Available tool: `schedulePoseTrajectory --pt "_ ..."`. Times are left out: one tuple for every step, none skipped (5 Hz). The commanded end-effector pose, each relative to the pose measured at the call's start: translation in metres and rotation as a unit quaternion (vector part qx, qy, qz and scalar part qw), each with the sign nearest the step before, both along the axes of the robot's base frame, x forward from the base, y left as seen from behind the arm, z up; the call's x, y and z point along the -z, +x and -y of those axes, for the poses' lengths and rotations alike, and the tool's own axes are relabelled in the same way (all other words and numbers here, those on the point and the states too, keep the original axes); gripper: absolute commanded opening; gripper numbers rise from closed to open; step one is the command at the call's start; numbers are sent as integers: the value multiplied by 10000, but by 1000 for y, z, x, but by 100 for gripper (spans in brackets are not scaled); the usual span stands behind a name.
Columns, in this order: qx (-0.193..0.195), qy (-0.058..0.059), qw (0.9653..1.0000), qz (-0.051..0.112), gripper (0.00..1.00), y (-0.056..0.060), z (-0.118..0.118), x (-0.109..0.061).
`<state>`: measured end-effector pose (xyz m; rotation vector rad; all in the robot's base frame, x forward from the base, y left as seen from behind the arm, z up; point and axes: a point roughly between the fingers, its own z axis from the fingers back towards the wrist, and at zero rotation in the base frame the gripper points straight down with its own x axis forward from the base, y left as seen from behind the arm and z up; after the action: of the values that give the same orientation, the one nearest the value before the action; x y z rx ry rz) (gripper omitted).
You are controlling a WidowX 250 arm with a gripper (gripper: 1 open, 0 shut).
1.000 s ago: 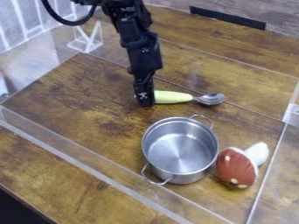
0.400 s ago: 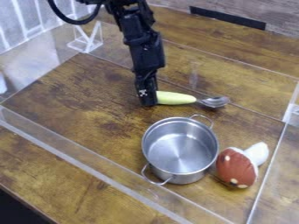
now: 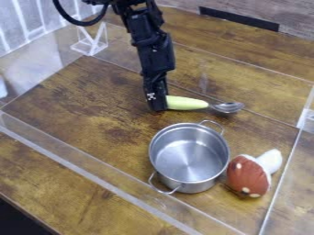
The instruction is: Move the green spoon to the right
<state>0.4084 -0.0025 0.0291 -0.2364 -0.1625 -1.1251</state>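
The green spoon [image 3: 190, 103] lies across the middle of the wooden table, yellow-green handle to the left and silver bowl to the right. My gripper [image 3: 156, 103] points steeply down at the handle's left end. Its black fingers are closed around that end, which they hide. The spoon's bowl rests low, at or just above the wood.
In front of the spoon stands a steel pot [image 3: 189, 156], with a red-brown and white mushroom toy [image 3: 249, 173] at its right. Clear plastic walls [image 3: 73, 147] fence the table. A white rack [image 3: 88, 39] stands at the back left.
The spoon has slid a little to the right, its bowl ending up slightly lower in the picture. The gripper has turned slightly at the handle and kept its hold.
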Motion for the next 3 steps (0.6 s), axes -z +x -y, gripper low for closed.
schedulePoseTrajectory --pt "197 -67 9998 5 0 -4 13 -7" --pt "172 -132 9997 -69 0 -8 12 -9" --pt "238 -203 9994 -157 0 -10 13 -10"
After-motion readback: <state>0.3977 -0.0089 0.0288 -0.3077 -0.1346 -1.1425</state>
